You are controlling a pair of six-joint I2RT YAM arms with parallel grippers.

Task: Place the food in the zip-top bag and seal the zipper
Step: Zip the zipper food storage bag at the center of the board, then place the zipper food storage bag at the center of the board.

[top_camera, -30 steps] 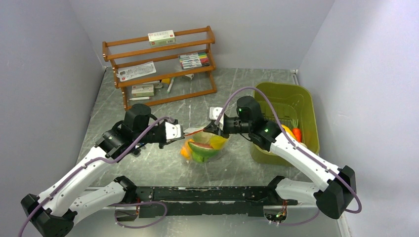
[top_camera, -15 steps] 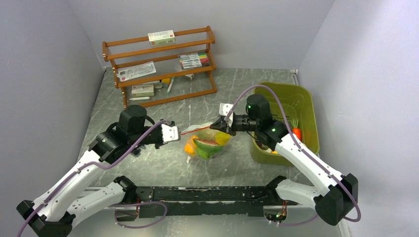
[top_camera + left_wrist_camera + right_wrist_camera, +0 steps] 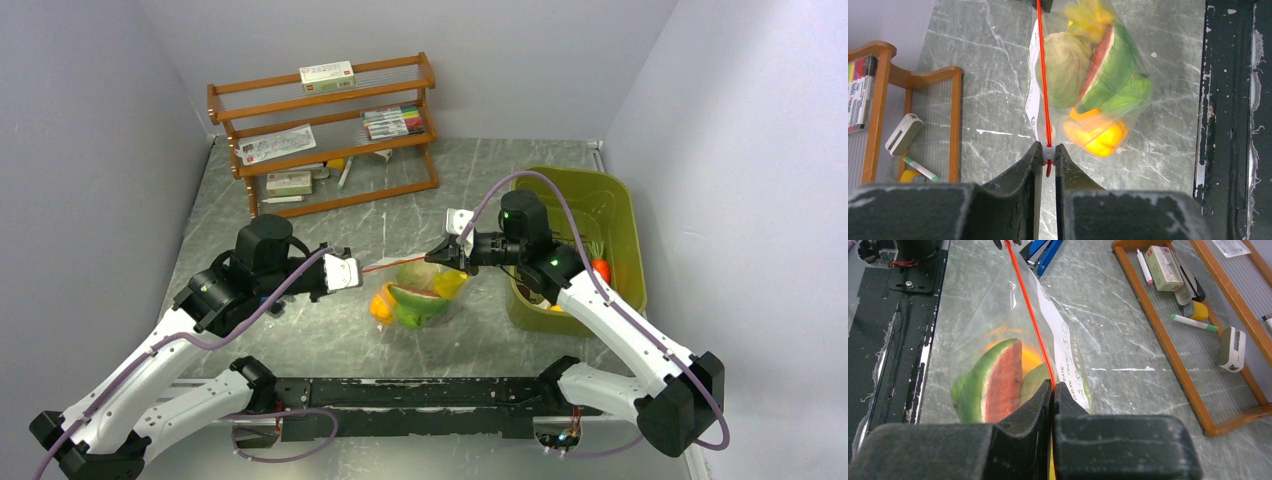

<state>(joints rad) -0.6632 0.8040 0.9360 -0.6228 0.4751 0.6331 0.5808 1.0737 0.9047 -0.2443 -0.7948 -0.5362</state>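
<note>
- In the left wrist view the zipper runs off the top edge, and my right jaws there are cut down to a dark sliver.
- In the right wrist view its near end vanishes between my right jaws, whose bulk hides the lower part of the zip-top bag.
- The food overlaps inside; I cannot count the pieces.
- Whether the zipper is pressed shut all along, I cannot tell.
- Print on the bag's white label is too small to read.
- My right arm covers much of the green bin.
- The left wrist view's left edge cuts off the wooden rack.
</note>
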